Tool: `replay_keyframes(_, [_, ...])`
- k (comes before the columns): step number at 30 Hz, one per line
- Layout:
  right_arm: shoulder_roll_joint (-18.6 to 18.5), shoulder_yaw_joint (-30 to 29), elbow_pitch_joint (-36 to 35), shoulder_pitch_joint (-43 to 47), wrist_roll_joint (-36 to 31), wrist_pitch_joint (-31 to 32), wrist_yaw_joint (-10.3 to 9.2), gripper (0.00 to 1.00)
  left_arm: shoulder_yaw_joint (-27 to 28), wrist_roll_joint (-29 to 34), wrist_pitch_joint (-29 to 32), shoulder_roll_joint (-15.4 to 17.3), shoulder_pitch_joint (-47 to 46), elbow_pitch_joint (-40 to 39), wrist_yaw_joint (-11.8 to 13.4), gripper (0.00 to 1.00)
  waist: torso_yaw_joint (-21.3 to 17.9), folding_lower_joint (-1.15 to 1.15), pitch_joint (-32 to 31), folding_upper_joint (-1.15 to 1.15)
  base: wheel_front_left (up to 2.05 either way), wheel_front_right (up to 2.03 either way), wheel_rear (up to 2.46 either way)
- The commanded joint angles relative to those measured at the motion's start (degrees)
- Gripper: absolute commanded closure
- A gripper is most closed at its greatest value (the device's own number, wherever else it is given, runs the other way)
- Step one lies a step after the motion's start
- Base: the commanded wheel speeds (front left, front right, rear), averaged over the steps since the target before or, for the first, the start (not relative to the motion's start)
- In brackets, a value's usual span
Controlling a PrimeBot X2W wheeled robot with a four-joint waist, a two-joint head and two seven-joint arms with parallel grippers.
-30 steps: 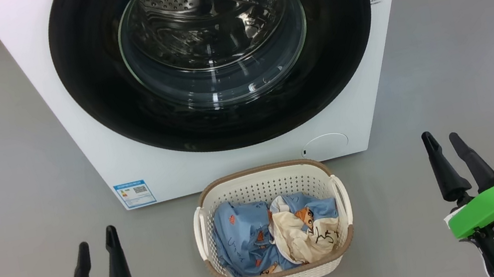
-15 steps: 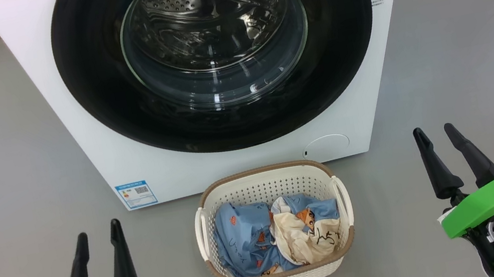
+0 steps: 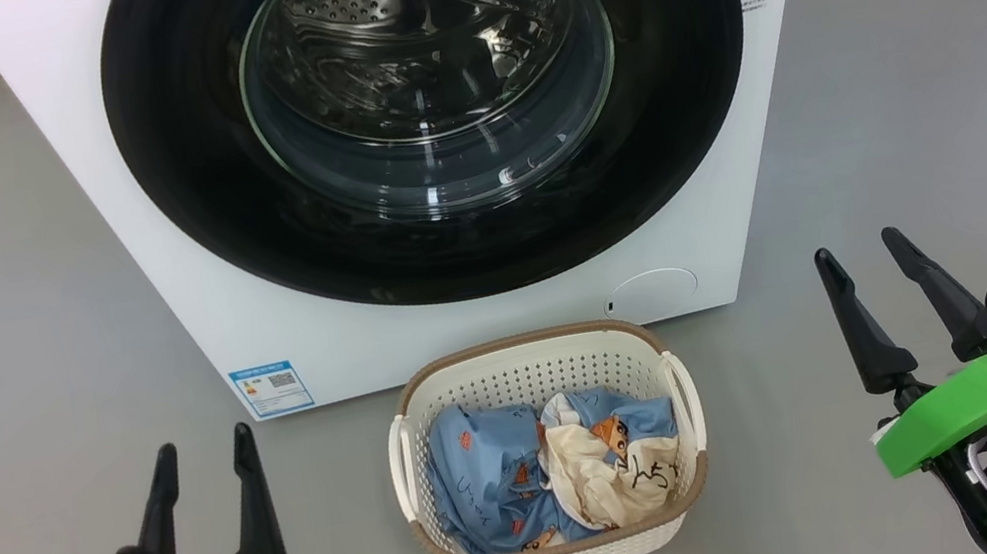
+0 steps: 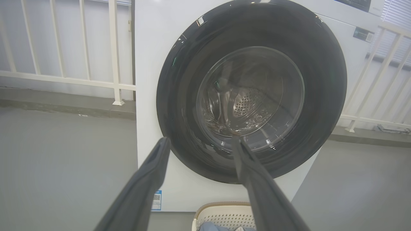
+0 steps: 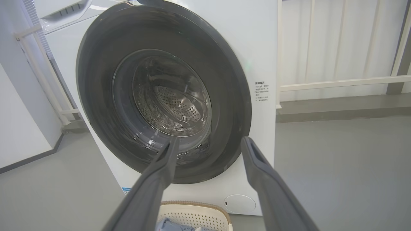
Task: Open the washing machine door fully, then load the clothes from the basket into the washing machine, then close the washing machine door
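With the washing machine door (image 3: 435,115) shut at twelve o'clock and the clothes (image 3: 528,474) heaped in the basket (image 3: 525,342) just below it, the left gripper (image 3: 204,440) at seven and the right gripper (image 3: 856,246) at four hover spread and empty, seemingly poised for the door.

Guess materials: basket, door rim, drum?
Basket: likely moulded plastic, matte cream, perforated walls, brown woven-look rim. Washing machine door rim: glossy black, reflective; plastic or glass, can't tell. Drum: apparently polished steel, shiny with punched holes.
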Motion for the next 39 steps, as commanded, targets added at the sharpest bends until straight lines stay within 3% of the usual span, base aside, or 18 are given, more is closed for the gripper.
replay_keyframes(1, [-0.9,1.4,-1.5,-2.8,-2.3,-1.1,0.33,0.0,1.4,2.3,-0.9,0.6,-2.7,-1.0,-0.1,0.0,0.0,0.0,0.1,0.0,0.0,0.0,0.0])
replay_keyframes(39, [-1.3,1.9,-0.5,-3.1,-3.2,-1.5,0.33,0.0,2.0,3.0,-1.3,1.1,-2.6,0.2,0.0,0.0,-0.2,0.0,-0.2,0.0,0.0,0.0,0.0])
